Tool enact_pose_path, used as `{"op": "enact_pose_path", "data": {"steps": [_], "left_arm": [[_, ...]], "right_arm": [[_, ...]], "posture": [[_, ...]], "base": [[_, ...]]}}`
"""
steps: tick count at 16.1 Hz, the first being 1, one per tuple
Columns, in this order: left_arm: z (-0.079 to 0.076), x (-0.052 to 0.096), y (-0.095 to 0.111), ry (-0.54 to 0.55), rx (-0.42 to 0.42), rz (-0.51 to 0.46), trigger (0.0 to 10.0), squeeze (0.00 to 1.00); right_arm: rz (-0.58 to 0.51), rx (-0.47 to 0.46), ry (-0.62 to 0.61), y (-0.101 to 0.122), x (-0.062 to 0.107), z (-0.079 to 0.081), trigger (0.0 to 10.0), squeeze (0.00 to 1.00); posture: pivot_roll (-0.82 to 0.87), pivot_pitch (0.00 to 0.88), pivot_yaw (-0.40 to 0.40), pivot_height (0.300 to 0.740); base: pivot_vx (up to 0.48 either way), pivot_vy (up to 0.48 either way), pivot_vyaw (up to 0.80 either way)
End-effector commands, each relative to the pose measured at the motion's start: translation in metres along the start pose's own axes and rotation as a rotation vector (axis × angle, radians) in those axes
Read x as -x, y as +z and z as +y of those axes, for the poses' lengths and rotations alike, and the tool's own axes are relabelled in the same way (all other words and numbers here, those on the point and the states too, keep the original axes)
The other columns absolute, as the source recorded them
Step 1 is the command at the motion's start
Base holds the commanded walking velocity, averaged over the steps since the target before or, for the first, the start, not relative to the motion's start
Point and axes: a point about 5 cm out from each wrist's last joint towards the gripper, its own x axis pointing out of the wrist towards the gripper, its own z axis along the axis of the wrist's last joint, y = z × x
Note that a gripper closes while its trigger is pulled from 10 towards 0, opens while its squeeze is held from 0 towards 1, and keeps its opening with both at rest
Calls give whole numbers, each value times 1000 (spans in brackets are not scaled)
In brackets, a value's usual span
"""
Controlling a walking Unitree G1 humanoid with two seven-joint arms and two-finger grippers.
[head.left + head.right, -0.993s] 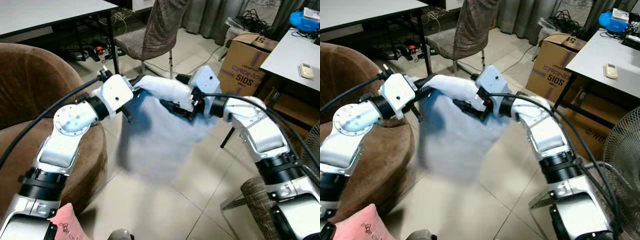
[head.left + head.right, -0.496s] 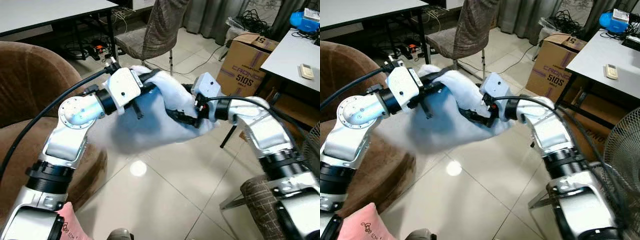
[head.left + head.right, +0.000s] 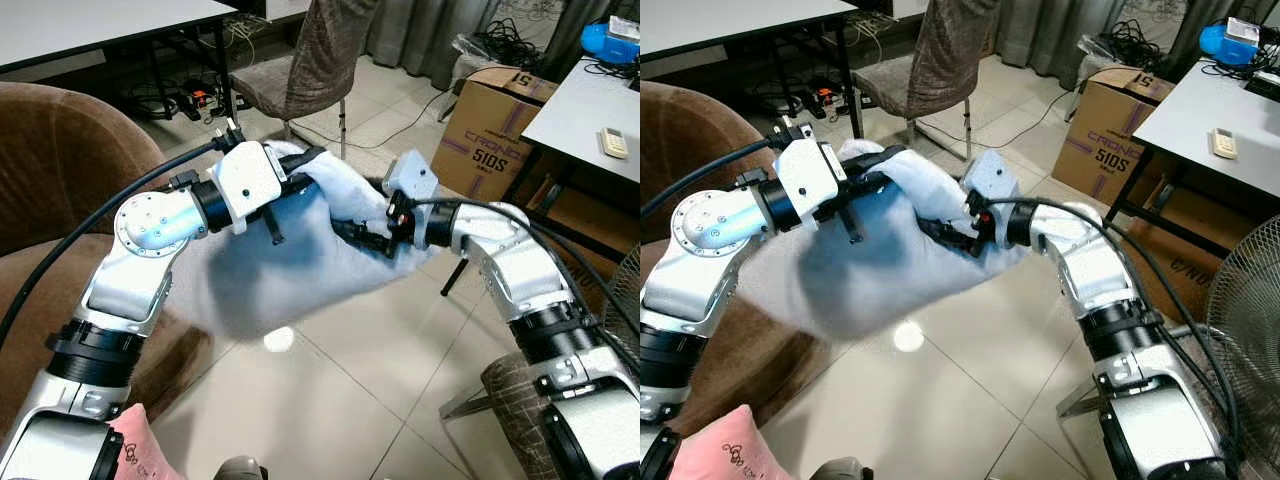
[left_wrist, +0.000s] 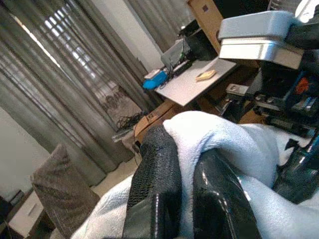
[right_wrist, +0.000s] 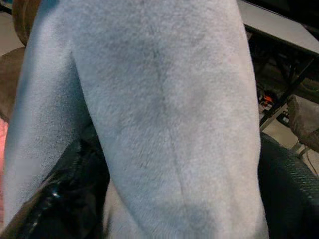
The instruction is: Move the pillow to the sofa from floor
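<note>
Glossy pale tiled floor (image 3: 340, 400) with a brown armchair (image 3: 50, 170) at left, a grey fabric chair (image 3: 310, 60) behind, a cardboard box (image 3: 495, 125), grey curtains (image 3: 430, 30) and a white counter (image 3: 580, 110) at right

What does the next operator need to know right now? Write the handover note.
Left gripper: shut on the pillow's upper edge, fabric pinched between its fingers.
Right gripper: shut on the pillow's other side, fabric bunched between its fingers.
Pillow: pale blue, off the floor, hanging in the air between both arms, its lower part over the edge of the brown sofa on the robot's left.
Done: pillow lifted.
Left: carry it fully over the sofa seat, set it down, open both grippers.
Nearby: a pink cushion at the robot's lower left; a chair ahead.
</note>
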Motion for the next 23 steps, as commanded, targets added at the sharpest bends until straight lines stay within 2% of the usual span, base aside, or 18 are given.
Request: {"op": "enact_pose_path", "data": {"steps": [1, 4, 8, 10, 16, 20, 23], "left_arm": [[12, -3, 24, 35, -70, -112, 10000, 0], [2, 1, 20, 55, -30, -100, 10000, 0], [-12, 2, 14, 66, -1, -85, 10000, 0], [-13, 3, 12, 84, 3, -78, 10000, 0], [-18, 9, 6, 120, 1, -28, 10000, 0], [-19, 13, 4, 115, -7, -10, 10000, 0], [-21, 15, 2, 100, 21, 1, 10000, 0]], "right_arm": [[15, -22, -4, -7, 3, 4, 0, 0], [8, -75, 0, -18, 7, 18, 0, 0], [2, -93, -15, -18, 3, 27, 0, 0], [1, -88, 7, -17, 2, 31, 0, 0], [-25, -67, 52, -7, -6, 37, 0, 0], [-32, -69, 56, -6, -7, 37, 0, 0], [-11, -78, 27, -8, -6, 35, 0, 0]], "posture": [[127, 0, -39, 740], [117, 0, -12, 740], [115, 0, -17, 740], [121, 0, -29, 740], [144, 0, -62, 740], [150, 0, -69, 740], [150, 0, -69, 740]], "base": [[0, 0, 0], [0, 0, 0], [0, 0, 0], [0, 0, 0], [0, 0, 0], [0, 0, 0], [0, 0, 0]]}}
